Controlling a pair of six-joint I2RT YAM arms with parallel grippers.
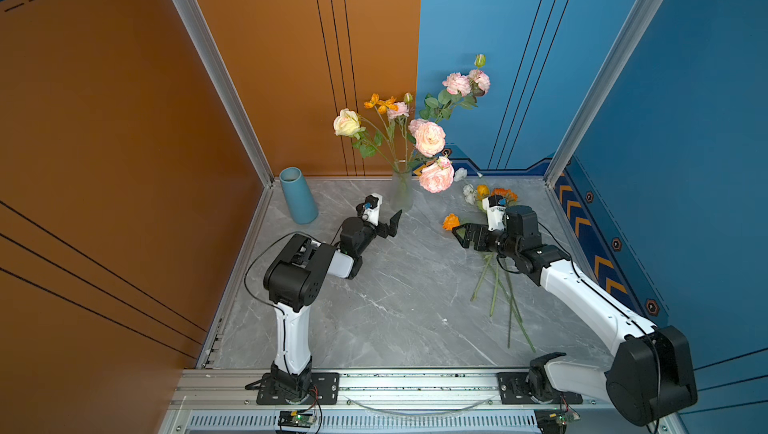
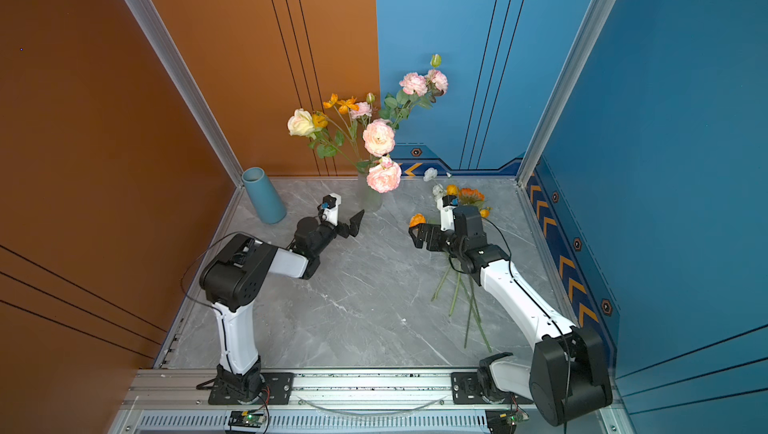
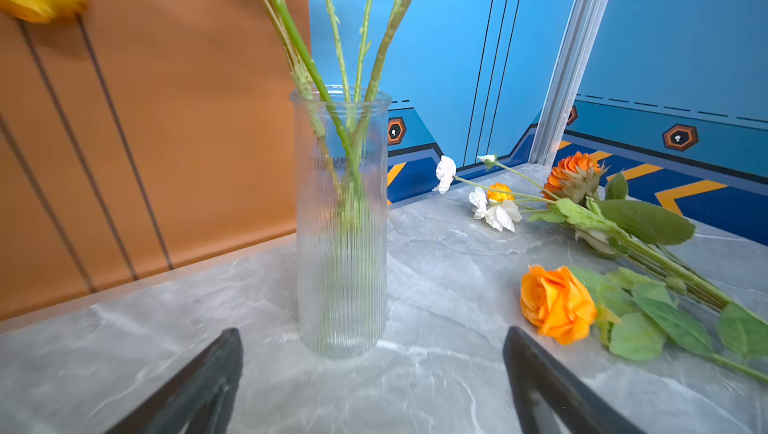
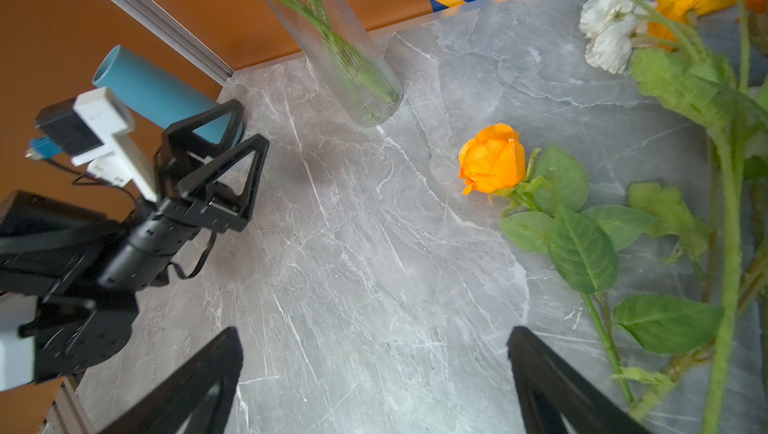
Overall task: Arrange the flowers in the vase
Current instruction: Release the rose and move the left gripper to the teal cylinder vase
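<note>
Left wrist: leafy orange flower (image 3: 557, 305)

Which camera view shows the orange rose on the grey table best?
The right wrist view: the orange rose lies close and sharp, with leaves and stem. The left wrist view shows it close too, its stem cut off. In both top views it is small, beside the right gripper.
</note>
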